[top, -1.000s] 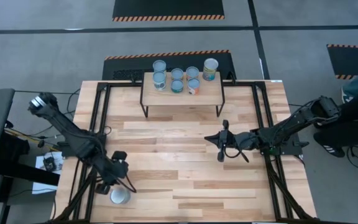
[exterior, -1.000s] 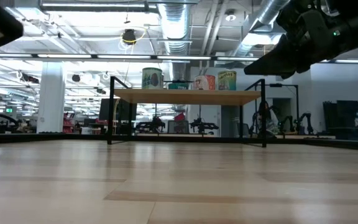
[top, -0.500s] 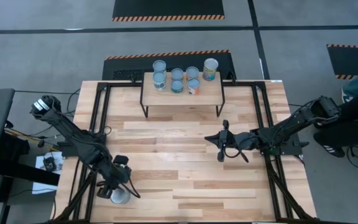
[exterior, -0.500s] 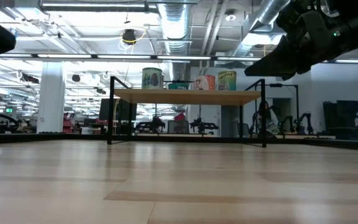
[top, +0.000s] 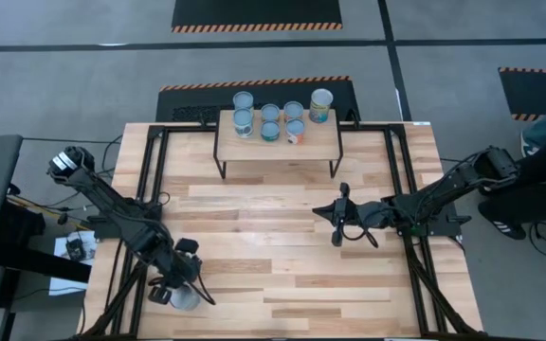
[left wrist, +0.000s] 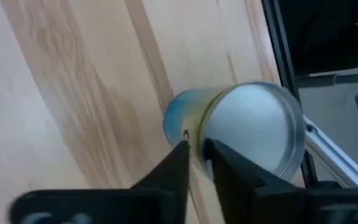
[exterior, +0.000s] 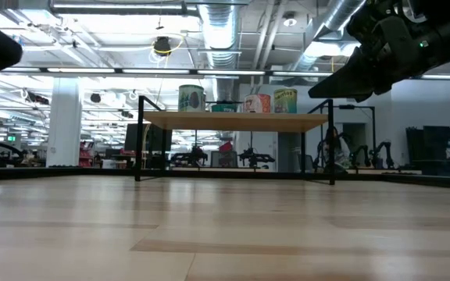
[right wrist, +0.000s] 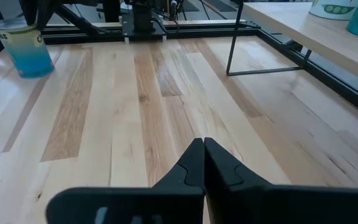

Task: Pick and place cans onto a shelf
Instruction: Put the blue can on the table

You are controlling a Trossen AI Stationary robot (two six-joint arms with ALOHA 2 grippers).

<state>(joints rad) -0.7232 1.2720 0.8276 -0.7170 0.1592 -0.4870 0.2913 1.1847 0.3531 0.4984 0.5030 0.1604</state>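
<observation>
Cans crowd the shelf (top: 278, 147) at the far edge of the table (top: 282, 256) — seven of them (top: 270, 119) stand on its back half, leaving the front strip of the board bare. An eighth can (top: 186, 299) stands alone on the tabletop near the front-left corner, close to the near edge and to the black frame rail along the left side. In the left wrist view this lone can (left wrist: 241, 127) shows a blue lower band and a pale round top, with the table's edge and rail just beyond it.

The left gripper (top: 173, 284) hangs right over that can, near the same corner; its fingers (left wrist: 176, 165) look nearly together, tips just beside the can's wall, and whether they touch it cannot be told.

The right gripper (top: 341, 216) sits above the right-centre of the table, well apart from the shelf and from the lone can, with its fingers (right wrist: 194, 163) pressed together on nothing. Between the two arms lies a wide stretch of bare planks — the whole middle of the table, from the shelf legs to the near edge. In the right wrist view the lone can (right wrist: 23, 46) stands far across those boards.
</observation>
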